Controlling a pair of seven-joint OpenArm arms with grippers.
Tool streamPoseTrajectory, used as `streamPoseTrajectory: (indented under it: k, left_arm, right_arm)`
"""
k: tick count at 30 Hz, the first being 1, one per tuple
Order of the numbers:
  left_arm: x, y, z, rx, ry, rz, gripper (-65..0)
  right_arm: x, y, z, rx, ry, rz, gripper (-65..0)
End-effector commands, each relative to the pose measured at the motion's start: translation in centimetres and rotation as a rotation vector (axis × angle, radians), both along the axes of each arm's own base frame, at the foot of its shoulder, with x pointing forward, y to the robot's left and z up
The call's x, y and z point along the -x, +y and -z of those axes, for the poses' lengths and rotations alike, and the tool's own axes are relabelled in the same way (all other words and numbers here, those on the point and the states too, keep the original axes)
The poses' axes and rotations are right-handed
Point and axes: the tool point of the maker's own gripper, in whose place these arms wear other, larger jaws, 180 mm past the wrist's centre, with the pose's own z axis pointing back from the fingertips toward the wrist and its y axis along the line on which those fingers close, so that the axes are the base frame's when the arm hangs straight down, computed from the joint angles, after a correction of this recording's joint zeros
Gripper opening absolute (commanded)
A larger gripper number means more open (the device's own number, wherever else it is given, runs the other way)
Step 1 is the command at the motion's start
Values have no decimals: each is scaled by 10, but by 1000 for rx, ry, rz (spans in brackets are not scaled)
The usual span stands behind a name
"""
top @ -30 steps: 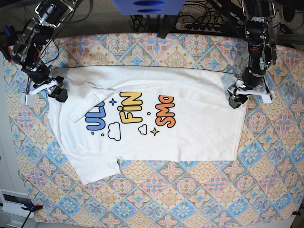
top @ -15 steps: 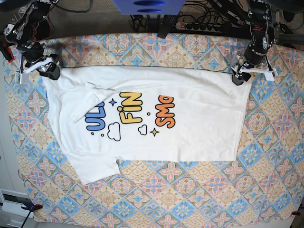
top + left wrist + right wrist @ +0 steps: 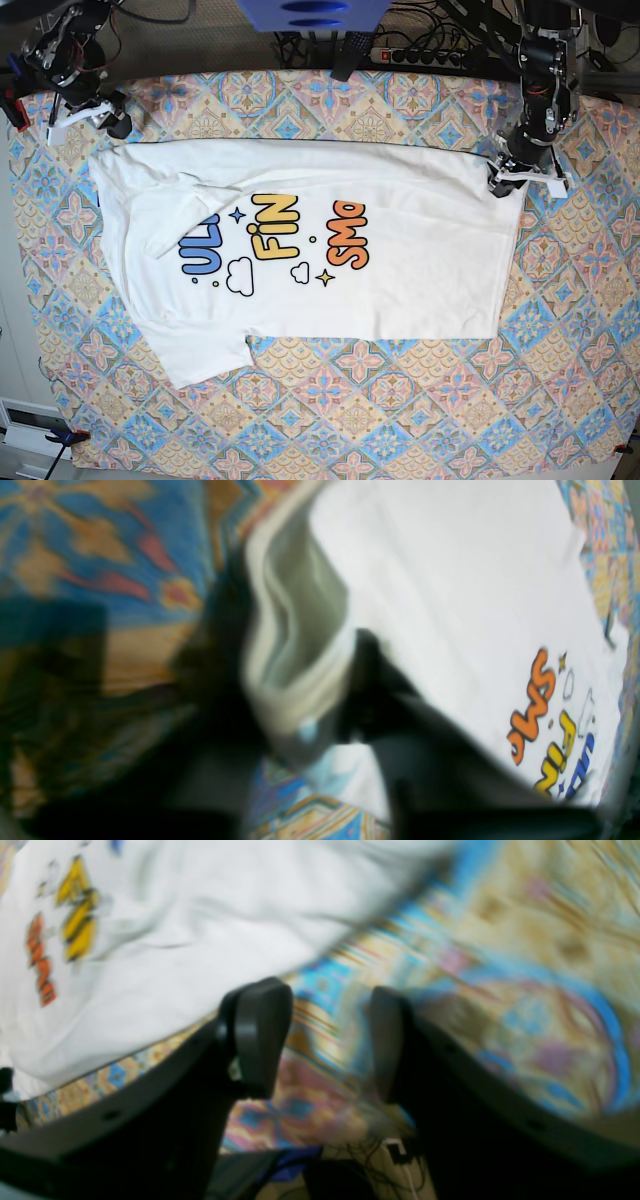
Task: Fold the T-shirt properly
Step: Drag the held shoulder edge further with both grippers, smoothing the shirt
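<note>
The T-shirt (image 3: 310, 250) lies spread across the middle of the base view on the patterned tablecloth (image 3: 420, 420), folded so the print shows only partial words in blue, yellow and orange, with a sleeve poking out toward the lower left of the frame. Its top edge runs nearly straight across the upper part of the picture.

My left gripper (image 3: 503, 184) sits at the shirt's upper right corner in the base view, right on the hem. In my left wrist view that gripper (image 3: 300, 720) is clamped on a bunched fold of the T-shirt (image 3: 450, 605); the white fabric is pinched between the dark fingers, with the tablecloth (image 3: 75, 555) blurred in the upper left of that frame.

My right gripper (image 3: 112, 124) is in the upper left of the base view, just off the shirt's corner and over bare cloth. My right wrist view shows it (image 3: 325, 1040) with fingers spread wide and nothing between them, only blurred tablecloth (image 3: 525, 990). The T-shirt (image 3: 175, 940) fills the upper left of that frame, apart from the finger pads (image 3: 260, 1035).
</note>
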Motion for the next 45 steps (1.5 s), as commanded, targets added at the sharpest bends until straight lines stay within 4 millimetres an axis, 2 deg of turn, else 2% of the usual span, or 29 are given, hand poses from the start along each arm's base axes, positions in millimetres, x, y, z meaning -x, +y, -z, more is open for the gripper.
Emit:
streamPoseTrajectory:
  k: [1,5,9,19,22,24,26,28,34,39,45]
  left_arm:
    - [7,-2,5,13,35,11,-650]
    - [8,-1,9,15,44,6,-637]
    - [8,0,9,13,47,4,-647]
    - [8,0,9,13,47,4,-648]
    - [9,0,10,13,48,4,-649]
    - [10,0,10,13,50,4,-650]
    - [11,0,10,15,52,3,-650]
    - [20,-1,12,16,66,5,-650]
    - [38,-1,3,-7,67,40,-650]
    - [72,11,5,-26,112,15,-650]
    - [109,8,7,-31,171,33,-650]
  right_arm:
    - [-18,-12,-13,17,-72,19,-365]
    - [-25,-14,-4,-31,-77,69,-358]
    - [-37,-12,-2,-56,-95,78,-319]
    - [-62,2,13,-155,-107,104,-322]
    - [-63,1,12,-153,-111,106,-369]
    - [-61,1,12,-151,-109,107,-472]
    - [-58,-2,13,-148,-104,113,-594]
    - [-49,-11,13,-136,-96,138,-650]
    - [-14,-27,19,-99,-29,143,-648]
    - [19,-24,26,-88,25,116,-648]
    - [49,-20,31,-78,67,71,-648]
